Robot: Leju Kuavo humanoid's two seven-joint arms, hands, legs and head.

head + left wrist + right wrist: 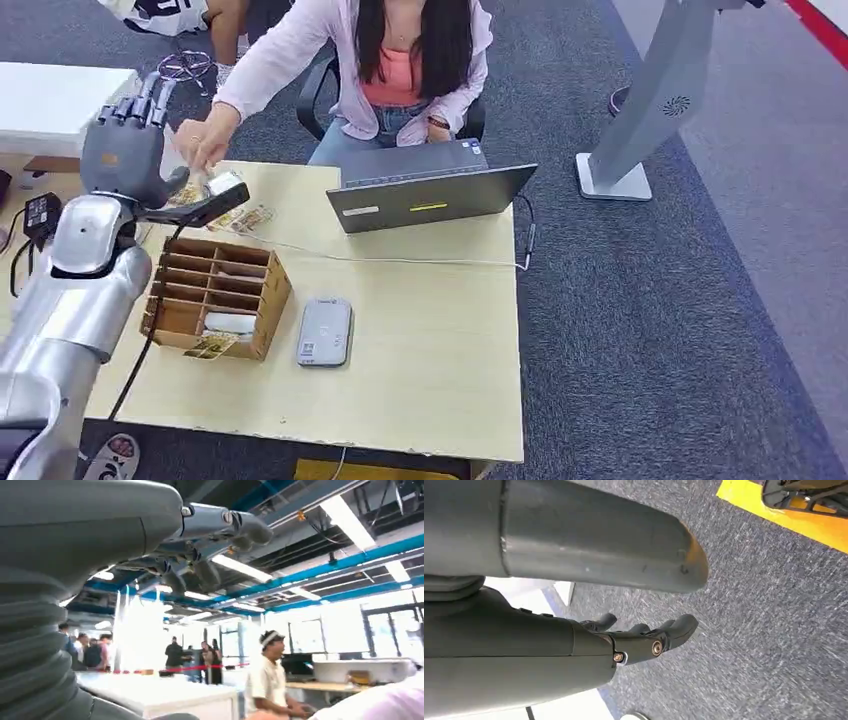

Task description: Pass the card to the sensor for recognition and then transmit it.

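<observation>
Wooden table [420, 330], left hand [125, 150] raised upright, fingers [150, 95] spread, card [225, 183] against thumb, right hand [644, 640] hanging, empty.

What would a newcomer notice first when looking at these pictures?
First, the robot's left hand, raised over the far left corner of the wooden table, where a person's hand reaches in and meets it at a card. Next, the open laptop in front of the seated person, and the wooden card box with the grey sensor beside it.
</observation>
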